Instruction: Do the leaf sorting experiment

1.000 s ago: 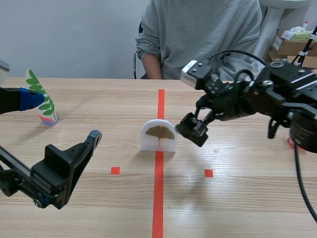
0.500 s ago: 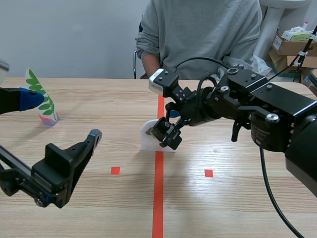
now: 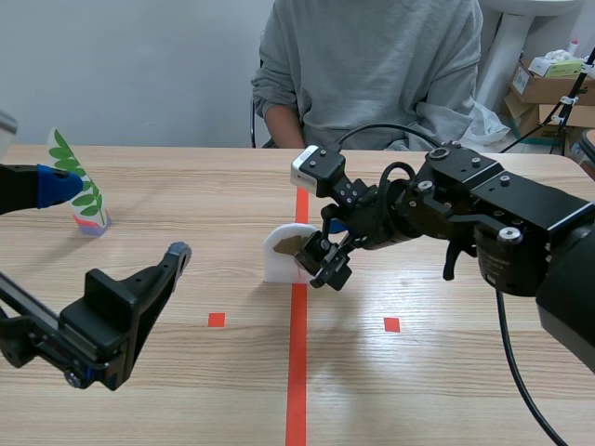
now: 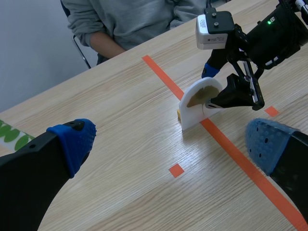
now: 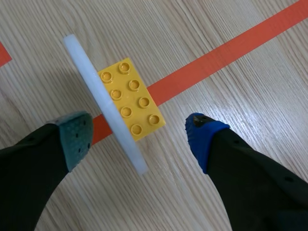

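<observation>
Right tool point(image 3: 327, 263) has swung in from the right this past second and now straddles the upright white leaf card point(image 3: 282, 253) on the desk's point(image 3: 446, 372) centre tape line point(image 3: 297, 372), fingers wide, gripping nothing, so a grasp seems imminent; left tool point(image 4: 171, 142) gapes empty.

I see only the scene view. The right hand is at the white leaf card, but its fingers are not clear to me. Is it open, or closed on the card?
Observer: Open. The right wrist view shows the right hand with one finger on each side of the card; neither touches it.
Operator: What keeps the card upright?
Observer: A yellow brick against it, on the blue pad's side, lying across the tape line.
</observation>
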Controlling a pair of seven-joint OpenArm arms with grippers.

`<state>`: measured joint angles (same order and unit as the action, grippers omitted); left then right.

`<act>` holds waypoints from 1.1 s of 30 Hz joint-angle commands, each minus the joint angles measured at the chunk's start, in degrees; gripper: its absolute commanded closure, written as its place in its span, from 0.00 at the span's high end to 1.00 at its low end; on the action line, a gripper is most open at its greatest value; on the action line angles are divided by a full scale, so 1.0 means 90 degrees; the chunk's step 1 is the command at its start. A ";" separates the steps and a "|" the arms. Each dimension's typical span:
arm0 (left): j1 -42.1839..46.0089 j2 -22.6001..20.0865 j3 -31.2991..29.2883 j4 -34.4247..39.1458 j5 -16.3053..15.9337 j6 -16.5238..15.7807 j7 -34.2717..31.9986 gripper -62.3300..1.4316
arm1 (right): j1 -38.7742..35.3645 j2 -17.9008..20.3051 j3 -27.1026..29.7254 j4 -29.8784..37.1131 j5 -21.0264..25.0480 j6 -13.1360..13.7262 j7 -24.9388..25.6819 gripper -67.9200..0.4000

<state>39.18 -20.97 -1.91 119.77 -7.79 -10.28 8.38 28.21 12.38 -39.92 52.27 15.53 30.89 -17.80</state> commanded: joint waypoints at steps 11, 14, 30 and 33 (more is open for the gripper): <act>-0.0019 0.0017 0.0017 0.0034 -0.0053 0.0010 -0.0092 1.00 | 0.0107 -0.0306 -0.0311 0.0063 -0.0211 -0.0102 0.0236 0.27; -0.0019 0.0017 0.0017 0.0034 -0.0053 0.0010 -0.0092 1.00 | 0.0109 -0.0321 -0.0311 0.0063 -0.0214 -0.0170 0.0233 0.19; -0.0019 0.0017 0.0017 0.0034 -0.0053 0.0010 -0.0092 1.00 | 0.0109 -0.0311 -0.0136 0.0080 -0.0204 -0.1071 -0.0109 0.03; -0.0019 0.0017 0.0017 0.0034 -0.0053 0.0010 -0.0092 1.00 | 0.0107 -0.0233 0.0160 0.0129 0.0034 -0.1360 -0.0228 0.03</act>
<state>39.18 -20.97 -1.91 119.77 -7.79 -10.28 8.38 27.86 9.28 -39.86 52.29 15.07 18.76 -20.10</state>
